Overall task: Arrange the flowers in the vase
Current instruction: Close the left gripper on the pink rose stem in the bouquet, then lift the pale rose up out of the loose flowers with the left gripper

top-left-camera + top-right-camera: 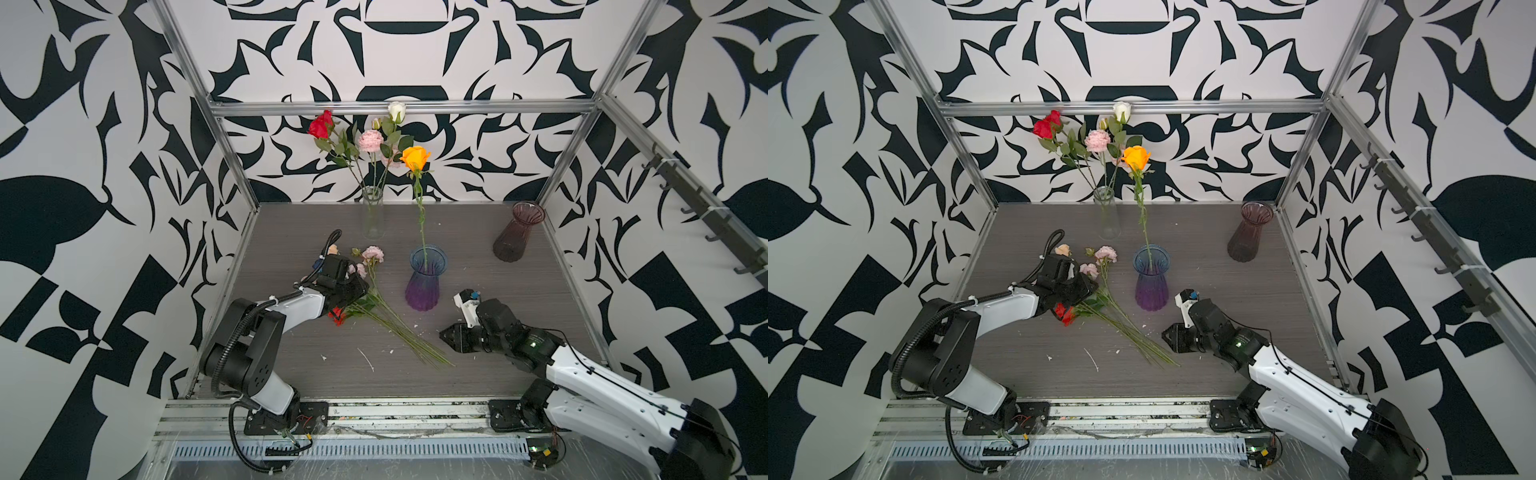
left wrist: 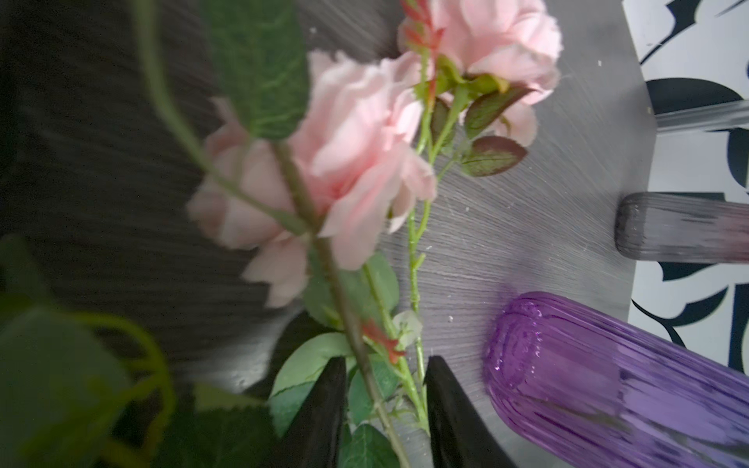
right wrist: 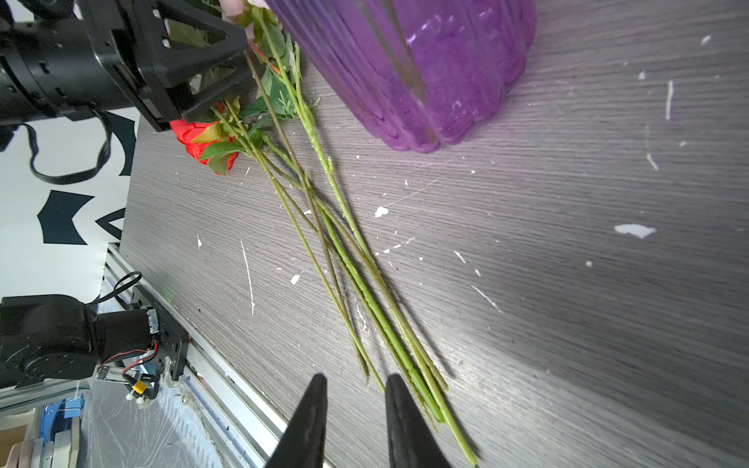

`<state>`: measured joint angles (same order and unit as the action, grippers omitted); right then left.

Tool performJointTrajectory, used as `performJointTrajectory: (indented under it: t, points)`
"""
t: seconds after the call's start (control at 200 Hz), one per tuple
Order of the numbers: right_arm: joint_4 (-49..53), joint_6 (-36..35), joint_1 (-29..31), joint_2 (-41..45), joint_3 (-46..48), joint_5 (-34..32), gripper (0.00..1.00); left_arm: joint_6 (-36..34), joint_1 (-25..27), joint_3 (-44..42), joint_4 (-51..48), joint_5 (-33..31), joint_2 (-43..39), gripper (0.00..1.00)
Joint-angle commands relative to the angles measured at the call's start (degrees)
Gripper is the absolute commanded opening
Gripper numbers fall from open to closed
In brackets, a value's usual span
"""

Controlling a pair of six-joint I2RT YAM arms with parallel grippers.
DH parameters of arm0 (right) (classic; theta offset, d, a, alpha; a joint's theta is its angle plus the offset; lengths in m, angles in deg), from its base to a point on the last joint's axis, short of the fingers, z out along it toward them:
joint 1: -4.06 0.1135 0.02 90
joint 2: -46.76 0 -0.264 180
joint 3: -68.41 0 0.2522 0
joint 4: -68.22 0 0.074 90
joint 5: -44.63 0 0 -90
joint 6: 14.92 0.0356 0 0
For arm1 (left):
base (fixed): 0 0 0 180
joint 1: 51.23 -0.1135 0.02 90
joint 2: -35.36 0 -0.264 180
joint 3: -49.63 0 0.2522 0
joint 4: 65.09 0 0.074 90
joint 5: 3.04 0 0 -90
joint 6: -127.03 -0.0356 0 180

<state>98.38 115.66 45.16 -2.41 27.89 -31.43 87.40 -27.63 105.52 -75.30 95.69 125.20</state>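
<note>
- My left gripper (image 2: 387,360): jaws apart, straddling 2 stems of the flowers (image 1: 386,320) — no pinch visible.
- Flowers lie flat, lower centre in both top views, just left of the purple vase (image 1: 424,286); 1 orange rose (image 1: 415,157) stands in it.
- My right gripper (image 3: 356,379): jaws apart, empty, near the stem ends.
- Risk: I close on 2 stems + tangled leaves, so the bunch drags — could tip the vase.
- Thin stems may slip or rotate on lift.
</note>
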Motion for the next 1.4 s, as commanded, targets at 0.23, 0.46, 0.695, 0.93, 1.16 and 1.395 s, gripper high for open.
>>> performJointTrajectory:
  t: [0.23, 0.46, 0.695, 0.93, 1.16, 1.395]
  points:
    - [-0.86, 0.3, -0.5, 1.88, 0.22, 0.06, 0.29, 0.96, -0.72, 3.57, -3.46, 0.5, 2.97, 0.28]
    - [-0.87, 0.3, -0.6, 1.88, 0.22, 0.22, 0.29, 1.13, -1.18, 5.26, -2.41, 2.84, 6.01, 0.18]
    - [-0.85, 0.36, -0.75, 1.97, 0.31, 0.22, 0.29, 0.94, -1.18, 4.53, -1.39, 3.03, 4.87, 0.09]
    - [-0.59, 0.3, -0.86, 1.93, 0.29, 0.19, 0.29, 3.33, -1.51, -0.65, 3.26, -0.6, -4.94, 0.09]
    - [-0.32, 0.88, -0.88, 1.97, 0.13, -0.03, 0.29, 1.07, -1.89, 4.15, -1.65, -4.12, -16.32, 0.12]
    - [-0.25, 1.08, -0.86, 1.88, 0.05, -0.05, 0.29, -4.2, -1.52, 13.66, -7.14, -6.12, -25.26, 0.12]
